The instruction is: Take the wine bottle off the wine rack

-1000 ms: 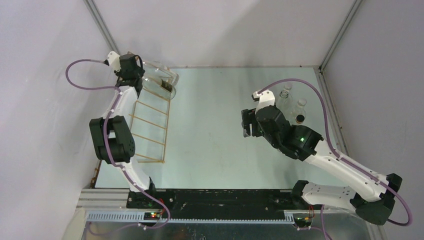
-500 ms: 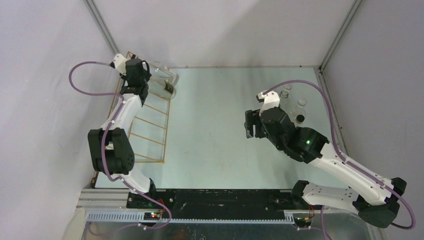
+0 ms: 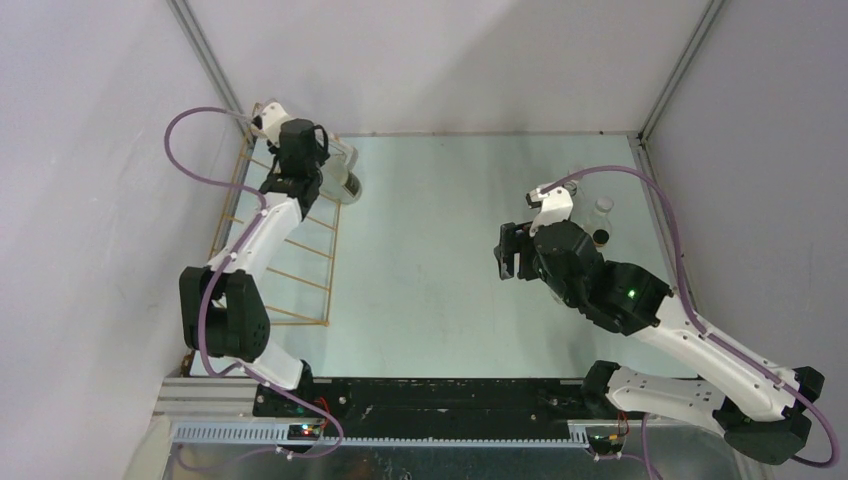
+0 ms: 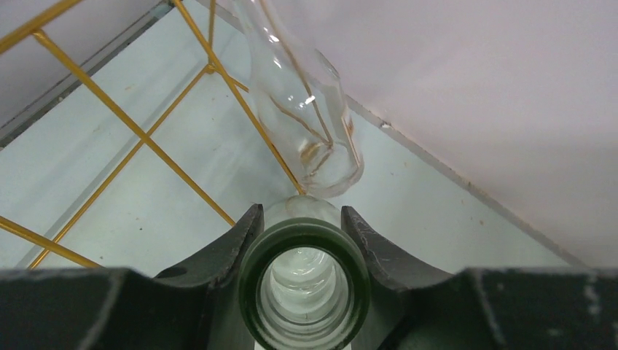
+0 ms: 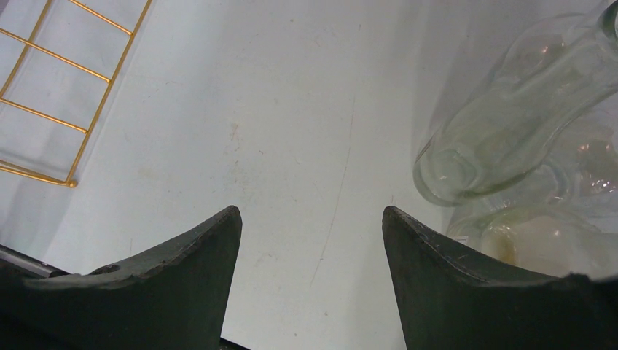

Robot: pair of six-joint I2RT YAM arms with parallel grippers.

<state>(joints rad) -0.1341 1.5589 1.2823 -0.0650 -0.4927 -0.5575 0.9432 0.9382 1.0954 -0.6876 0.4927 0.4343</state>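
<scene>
Your left gripper (image 3: 303, 172), clamped on the wine bottle (image 4: 304, 290), has moved a short way to the right near the wine rack's (image 4: 133, 129) far end. Your right gripper (image 3: 508, 252) has edged slightly farther from the rack.

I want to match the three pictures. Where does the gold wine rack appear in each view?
Top view: the wine rack stands along the left side of the table.
Left wrist view: its gold wires cross the upper left of the picture.
Right wrist view: only one end shows, in the top left corner.
Shared landmark: the pale table surface under the rack, seen in all three views.
</scene>
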